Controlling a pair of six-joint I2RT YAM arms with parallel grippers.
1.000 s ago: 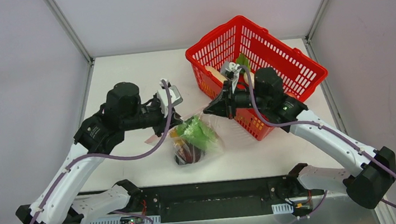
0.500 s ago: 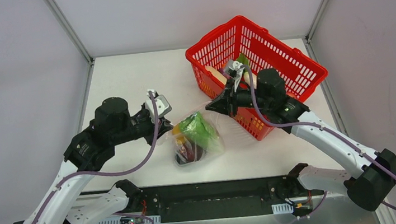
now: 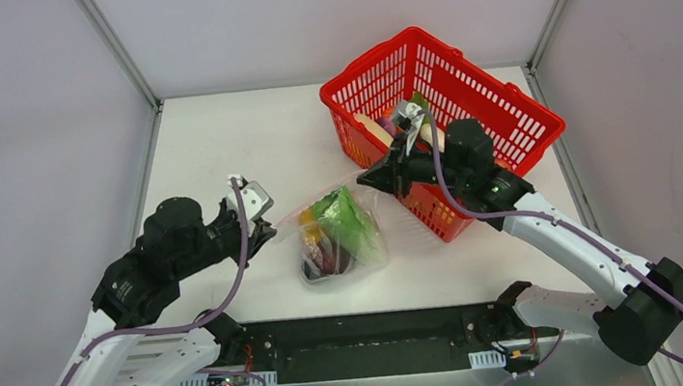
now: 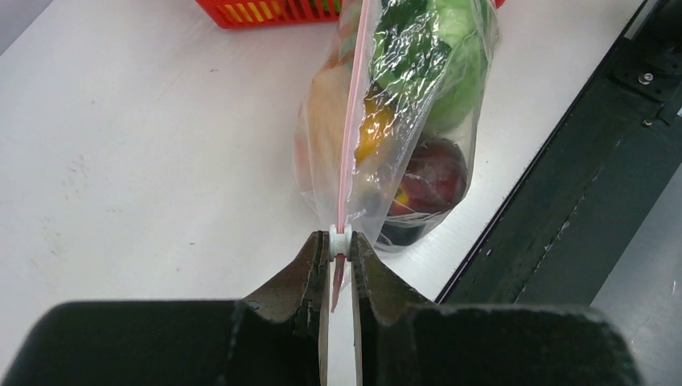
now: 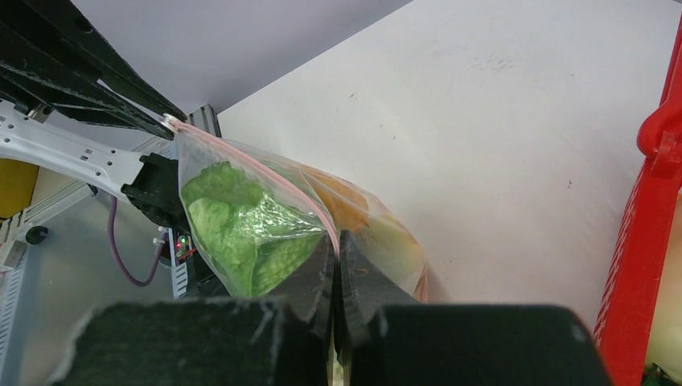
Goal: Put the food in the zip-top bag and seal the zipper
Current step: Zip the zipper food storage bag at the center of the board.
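Note:
The clear zip-top bag (image 3: 338, 237) hangs stretched between my two grippers over the table's front middle. Inside it lie a green leafy piece (image 3: 346, 220), yellow-orange pieces (image 4: 371, 133) and a dark purple piece (image 4: 430, 173). The pink zipper (image 4: 352, 121) runs taut along the bag's top edge. My left gripper (image 4: 340, 240) is shut on the white slider at the zipper's left end. My right gripper (image 5: 338, 241) is shut on the bag's right corner, on the pink strip. The bag also shows in the right wrist view (image 5: 265, 217).
A red mesh basket (image 3: 492, 103) stands at the back right, close behind my right gripper, with several more toy pieces inside. The black base rail (image 3: 374, 340) runs along the table's near edge.
My left gripper has moved left and toward the near edge, drawing the slider along the zipper. The bag's top edge has stretched out longer. The right gripper has stayed almost still.

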